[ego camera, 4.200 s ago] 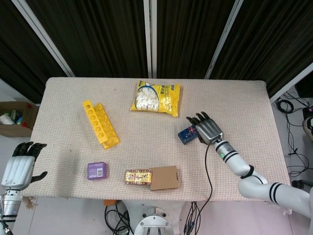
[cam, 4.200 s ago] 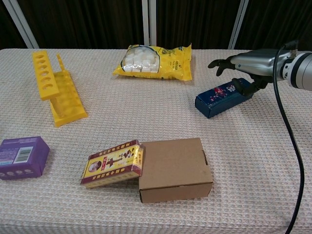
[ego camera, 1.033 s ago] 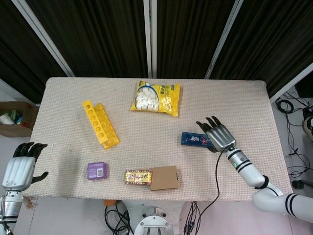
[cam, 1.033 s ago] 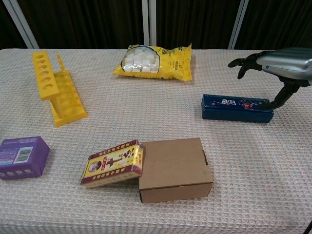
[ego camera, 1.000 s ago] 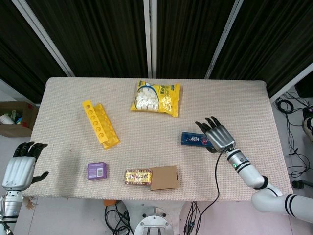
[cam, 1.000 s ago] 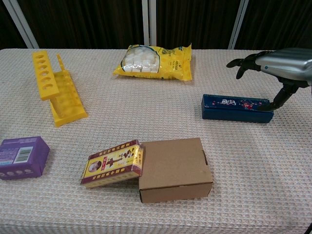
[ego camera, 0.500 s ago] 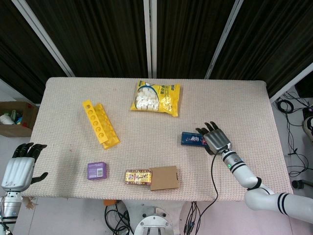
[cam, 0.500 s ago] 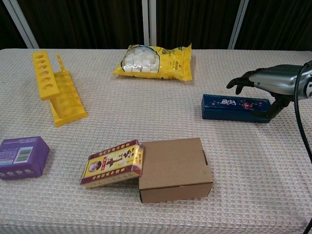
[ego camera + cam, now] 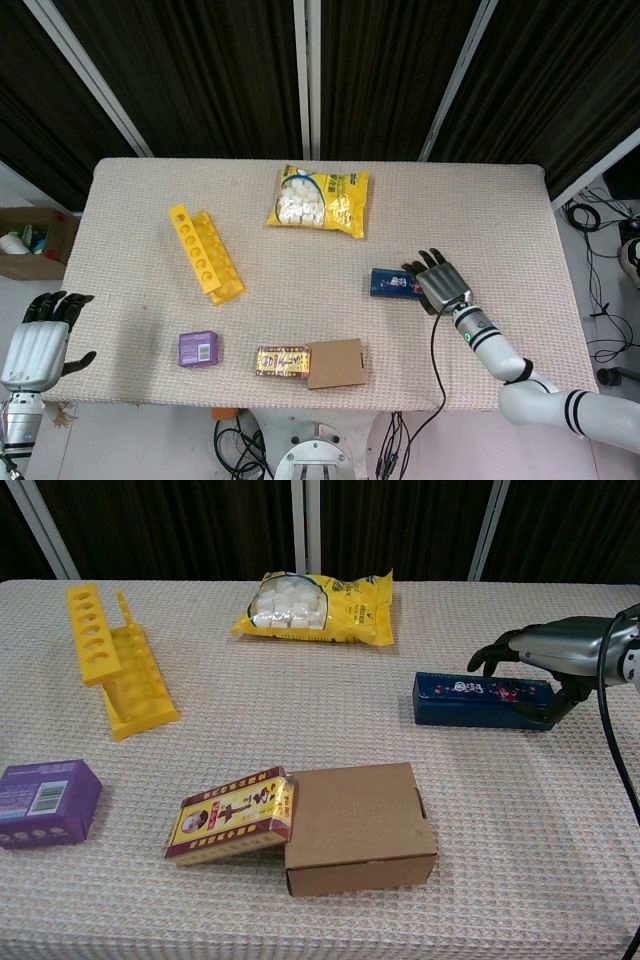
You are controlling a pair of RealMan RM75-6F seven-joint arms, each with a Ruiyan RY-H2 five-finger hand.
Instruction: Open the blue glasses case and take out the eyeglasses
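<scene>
Cupping my right hand [image 9: 556, 652] over blue glasses case [image 9: 470, 700], fingers spread, grip unclear; closed case could skid if I press off-centre.

A lab: black curtains [image 9: 200, 70], cloth-covered table [image 9: 500, 210], floor cables [image 9: 600, 215].

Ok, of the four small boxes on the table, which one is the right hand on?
The blue glasses case, far right. The right hand arches over its right end; the purple box lies apart, and the red-and-yellow box leans on the cardboard box.
</scene>
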